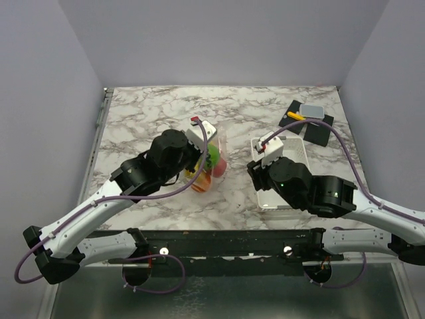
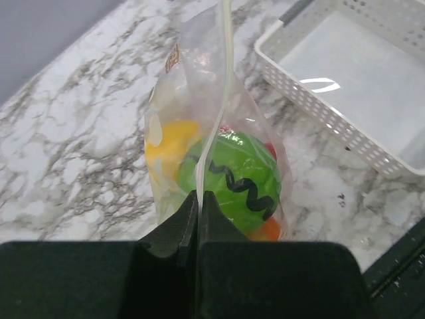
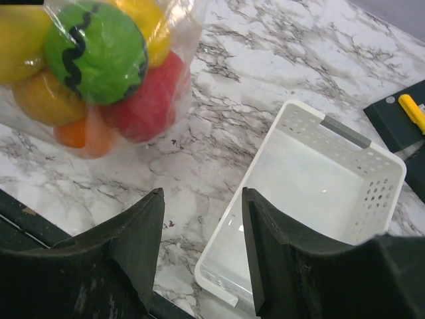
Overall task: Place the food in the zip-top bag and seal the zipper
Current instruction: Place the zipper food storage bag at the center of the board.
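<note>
The clear zip-top bag (image 2: 172,100) hangs above the marble table with the food inside: a green ball with a black zigzag (image 2: 246,176), yellow pieces (image 2: 169,143), an orange piece (image 2: 269,229). My left gripper (image 2: 200,196) is shut on the pale zipper strip (image 2: 228,60) at the bag's near end. In the right wrist view the bag (image 3: 99,66) also holds a red fruit (image 3: 149,100). My right gripper (image 3: 202,196) is open and empty above the table by the basket's near corner. From above the bag (image 1: 211,169) sits between both arms.
A white slotted basket (image 1: 292,149) stands right of the bag and is empty; it also shows in the wrist views (image 2: 345,80) (image 3: 312,199). A black pad with a grey and yellow item (image 1: 307,119) lies at the back right. The table's front edge is close.
</note>
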`<action>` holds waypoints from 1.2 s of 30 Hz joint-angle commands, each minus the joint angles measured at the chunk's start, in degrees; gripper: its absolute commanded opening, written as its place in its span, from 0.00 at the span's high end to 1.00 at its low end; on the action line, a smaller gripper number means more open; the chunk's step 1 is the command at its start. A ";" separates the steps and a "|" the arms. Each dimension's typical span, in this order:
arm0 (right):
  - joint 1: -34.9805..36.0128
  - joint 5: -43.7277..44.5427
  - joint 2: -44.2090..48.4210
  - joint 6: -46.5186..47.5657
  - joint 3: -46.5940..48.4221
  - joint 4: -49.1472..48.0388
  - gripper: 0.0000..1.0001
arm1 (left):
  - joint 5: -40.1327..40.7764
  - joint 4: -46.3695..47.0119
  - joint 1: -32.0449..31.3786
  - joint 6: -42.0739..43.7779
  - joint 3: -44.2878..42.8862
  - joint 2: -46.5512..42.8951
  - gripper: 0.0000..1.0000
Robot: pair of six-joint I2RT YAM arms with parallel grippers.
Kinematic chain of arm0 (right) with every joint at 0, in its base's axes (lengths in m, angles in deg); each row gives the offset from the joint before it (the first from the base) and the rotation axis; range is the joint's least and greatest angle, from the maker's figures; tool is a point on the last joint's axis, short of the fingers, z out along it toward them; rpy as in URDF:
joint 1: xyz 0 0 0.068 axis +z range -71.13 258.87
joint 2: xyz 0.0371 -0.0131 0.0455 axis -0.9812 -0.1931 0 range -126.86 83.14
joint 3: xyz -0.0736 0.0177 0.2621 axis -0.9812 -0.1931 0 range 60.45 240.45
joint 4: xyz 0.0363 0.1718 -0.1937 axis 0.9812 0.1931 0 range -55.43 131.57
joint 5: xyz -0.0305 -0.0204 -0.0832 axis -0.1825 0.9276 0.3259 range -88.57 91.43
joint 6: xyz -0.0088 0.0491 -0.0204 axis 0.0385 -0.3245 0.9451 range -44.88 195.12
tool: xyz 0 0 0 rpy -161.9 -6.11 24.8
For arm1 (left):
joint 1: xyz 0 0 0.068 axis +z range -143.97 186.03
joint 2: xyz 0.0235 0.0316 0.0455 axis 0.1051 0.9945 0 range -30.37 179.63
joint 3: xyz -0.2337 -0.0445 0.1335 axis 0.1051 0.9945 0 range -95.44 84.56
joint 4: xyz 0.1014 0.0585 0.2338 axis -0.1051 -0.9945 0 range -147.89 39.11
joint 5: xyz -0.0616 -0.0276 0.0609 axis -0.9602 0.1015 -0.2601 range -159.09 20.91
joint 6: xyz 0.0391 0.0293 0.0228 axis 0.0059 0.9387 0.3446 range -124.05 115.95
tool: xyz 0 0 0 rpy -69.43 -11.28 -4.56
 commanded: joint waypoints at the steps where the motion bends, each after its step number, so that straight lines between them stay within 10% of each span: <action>1: 0.04 5.63 3.53 -2.15 -3.09 -3.15 0.43 | 16.03 5.11 0.14 3.06 -3.41 2.83 1.00; 20: 0.03 2.95 8.36 -3.65 -8.20 -5.18 0.38 | 20.44 24.48 17.27 15.50 1.81 10.59 1.00; 36: 0.03 -2.43 11.81 -6.47 -11.41 -5.06 0.38 | 27.69 31.51 11.90 16.92 4.59 33.86 1.00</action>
